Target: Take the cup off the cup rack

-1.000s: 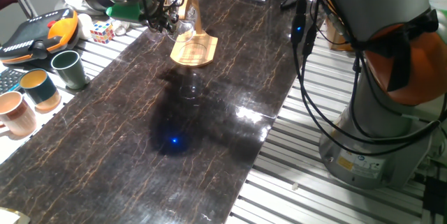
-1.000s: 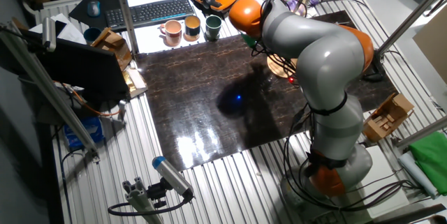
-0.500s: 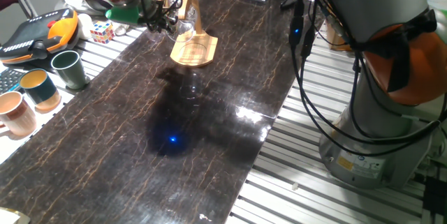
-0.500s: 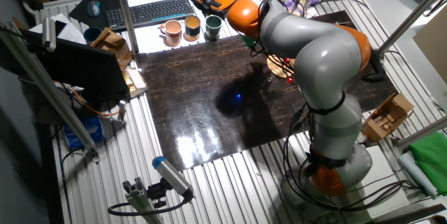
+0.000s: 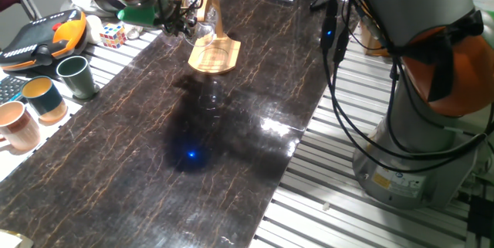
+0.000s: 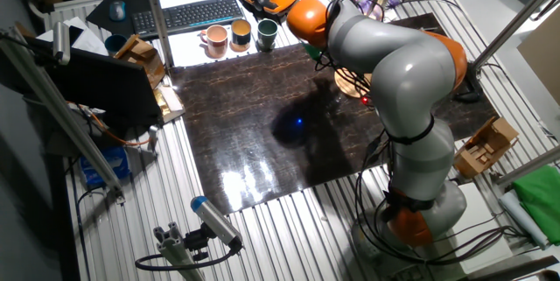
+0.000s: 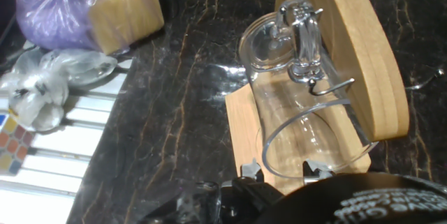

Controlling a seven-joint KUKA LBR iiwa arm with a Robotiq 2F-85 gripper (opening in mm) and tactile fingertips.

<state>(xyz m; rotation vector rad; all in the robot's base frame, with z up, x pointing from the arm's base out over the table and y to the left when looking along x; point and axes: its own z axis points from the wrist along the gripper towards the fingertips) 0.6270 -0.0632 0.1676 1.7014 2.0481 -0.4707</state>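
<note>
The clear cup (image 7: 300, 105) hangs tilted on a metal hook (image 7: 304, 39) of the wooden cup rack (image 7: 363, 49), above the rack's base (image 7: 241, 123). My gripper (image 7: 279, 174) is at the cup's open rim. Its two fingertips (image 7: 248, 172) show apart at the bottom edge of the hand view, either side of the cup's near wall. In one fixed view the gripper (image 5: 184, 22) is just left of the cup (image 5: 202, 25) and the rack (image 5: 214, 53) at the far end of the dark table. In the other fixed view the arm hides the cup; part of the rack's base (image 6: 350, 82) shows.
A dark green mug (image 5: 75, 76), a teal mug (image 5: 42, 97) and a pinkish mug (image 5: 15, 124) stand at the table's left edge. A Rubik's cube (image 5: 113, 35) and a teach pendant (image 5: 42, 38) lie behind them. A purple bag (image 7: 84, 8) lies left of the rack.
</note>
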